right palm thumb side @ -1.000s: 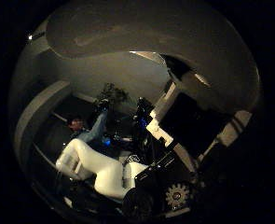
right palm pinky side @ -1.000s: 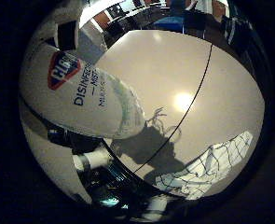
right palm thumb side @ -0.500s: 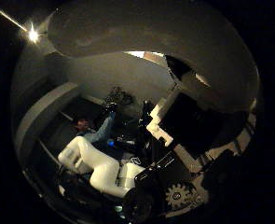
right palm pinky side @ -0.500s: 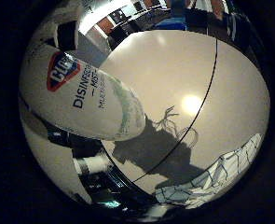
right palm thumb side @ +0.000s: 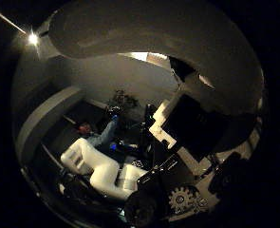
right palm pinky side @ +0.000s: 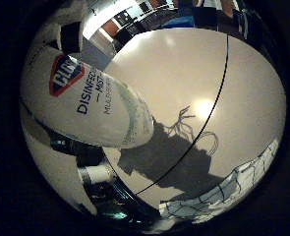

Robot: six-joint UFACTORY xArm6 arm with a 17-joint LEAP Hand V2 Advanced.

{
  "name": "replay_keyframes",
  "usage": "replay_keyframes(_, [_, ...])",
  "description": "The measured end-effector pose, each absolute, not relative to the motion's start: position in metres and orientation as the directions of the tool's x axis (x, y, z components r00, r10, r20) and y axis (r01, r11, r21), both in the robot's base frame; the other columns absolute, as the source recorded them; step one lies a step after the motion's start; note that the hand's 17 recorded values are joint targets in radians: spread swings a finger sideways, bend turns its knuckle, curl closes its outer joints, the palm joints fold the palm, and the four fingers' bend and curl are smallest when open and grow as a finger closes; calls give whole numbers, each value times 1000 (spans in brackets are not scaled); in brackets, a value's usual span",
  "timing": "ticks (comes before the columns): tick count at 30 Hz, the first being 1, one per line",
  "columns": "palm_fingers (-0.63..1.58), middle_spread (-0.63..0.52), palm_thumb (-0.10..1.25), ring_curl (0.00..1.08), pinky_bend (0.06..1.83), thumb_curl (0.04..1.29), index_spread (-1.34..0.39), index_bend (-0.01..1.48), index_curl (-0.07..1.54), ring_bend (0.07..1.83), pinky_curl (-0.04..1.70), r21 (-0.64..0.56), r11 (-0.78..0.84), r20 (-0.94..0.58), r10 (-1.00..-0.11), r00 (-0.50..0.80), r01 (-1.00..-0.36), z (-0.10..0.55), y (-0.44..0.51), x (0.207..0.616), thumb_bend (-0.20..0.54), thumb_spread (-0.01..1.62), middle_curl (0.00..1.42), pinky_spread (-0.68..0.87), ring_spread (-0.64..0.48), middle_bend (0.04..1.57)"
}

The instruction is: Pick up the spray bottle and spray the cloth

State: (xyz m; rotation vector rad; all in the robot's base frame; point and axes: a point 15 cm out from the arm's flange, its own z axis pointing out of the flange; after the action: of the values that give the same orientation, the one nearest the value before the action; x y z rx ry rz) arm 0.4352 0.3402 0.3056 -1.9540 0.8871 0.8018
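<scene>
Fingers (right palm thumb side: 106, 173) curl round the spray bottle (right palm pinky side: 80, 105), held above the table (right palm pinky side: 184, 73); cloth (right palm pinky side: 223, 196) lies near its edge, so spray could miss.

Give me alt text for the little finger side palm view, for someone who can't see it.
A white spray bottle fills much of the view, close to the palm and raised above a pale table where its dark shadow falls. A white checked cloth lies on the table near the edge of the view, apart from the bottle.
</scene>
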Motion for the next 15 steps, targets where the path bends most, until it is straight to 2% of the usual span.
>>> replay_keyframes(15, [1217, -69, 991, 563, 1076, 725, -176, 1145, 671, 1444, 983, -341, -444, -829, -273, 488, -828, 251, 333, 424, -17, 999, 582, -234, -155, 1336])
